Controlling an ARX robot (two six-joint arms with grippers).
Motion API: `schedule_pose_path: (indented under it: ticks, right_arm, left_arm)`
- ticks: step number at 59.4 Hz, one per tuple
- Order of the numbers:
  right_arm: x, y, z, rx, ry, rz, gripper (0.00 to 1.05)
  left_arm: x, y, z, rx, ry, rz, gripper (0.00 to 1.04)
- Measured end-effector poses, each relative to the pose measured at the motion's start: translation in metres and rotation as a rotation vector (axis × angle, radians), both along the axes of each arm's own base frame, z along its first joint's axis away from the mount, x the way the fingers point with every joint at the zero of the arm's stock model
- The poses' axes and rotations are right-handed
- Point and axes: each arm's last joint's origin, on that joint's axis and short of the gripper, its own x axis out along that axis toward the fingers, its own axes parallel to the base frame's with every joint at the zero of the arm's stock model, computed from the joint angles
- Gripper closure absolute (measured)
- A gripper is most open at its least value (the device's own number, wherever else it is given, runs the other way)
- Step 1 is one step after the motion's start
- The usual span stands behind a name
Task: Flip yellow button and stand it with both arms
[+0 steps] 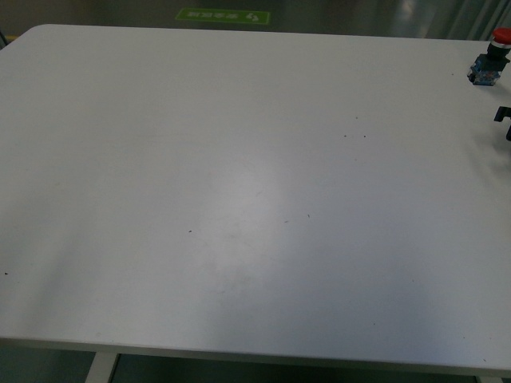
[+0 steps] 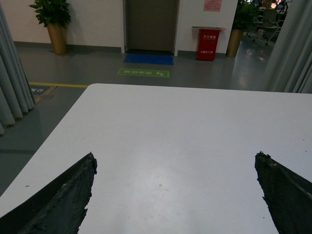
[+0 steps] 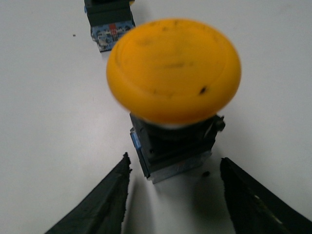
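— Well, starting at the left: anything on that side?

— Just bare white table (image 1: 200,199) across the front view, lightly specked. No arm showing there. From the left wrist view, left gripper (image 2: 175,195) spread wide, two dark ragged fingers (image 2: 63,200) far apart, nothing between them but tabletop. Beyond the table edge, grey floor, a green floor sign (image 2: 144,72), a blue mat (image 2: 148,59) before a dark door, a potted plant (image 2: 54,22) and a red bin (image 2: 208,45).

— And moving rightward?

— Far right corner of the front view: red-capped switch (image 1: 489,61) standing near the table's edge, blue-black block under the cap. Just below it, a small black part (image 1: 503,116) poking in from the right border; too little of it to identify.

— Yellow button?

— Not visible in the front view. Seen only from the right wrist view: yellow button (image 3: 173,92) sitting on the table, round yellow-orange cap tipped toward the camera, black collar and boxy block beneath. Whether fully upright or tilted, cannot tell. Second switch's block (image 3: 109,22) lying close beyond it.

— Right claw?

— Right gripper (image 3: 175,195) parted, fingertips (image 3: 105,200) on either side of the button's block, not touching it.
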Motion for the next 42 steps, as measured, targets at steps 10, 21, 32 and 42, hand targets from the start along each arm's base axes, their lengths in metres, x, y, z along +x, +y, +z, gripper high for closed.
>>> schedule_pose_path:
  ticks: [10,21,32,42]
  right_arm:
    - [0.000,0.003,0.006,0.015,-0.012,0.012,0.18]
    - [0.001,0.007,0.021,0.031,-0.043,0.026,0.08]
    - [0.000,0.010,0.033,0.044,-0.070,0.035,0.07]
    - [-0.006,0.013,0.049,0.088,-0.107,0.048,0.07]
  left_arm:
    - [0.000,0.000,0.000,0.000,0.000,0.000,0.07]
    - [0.000,0.000,0.000,0.000,0.000,0.000,0.07]
    - [0.000,0.000,0.000,0.000,0.000,0.000,0.07]
    - [0.000,0.000,0.000,0.000,0.000,0.000,0.07]
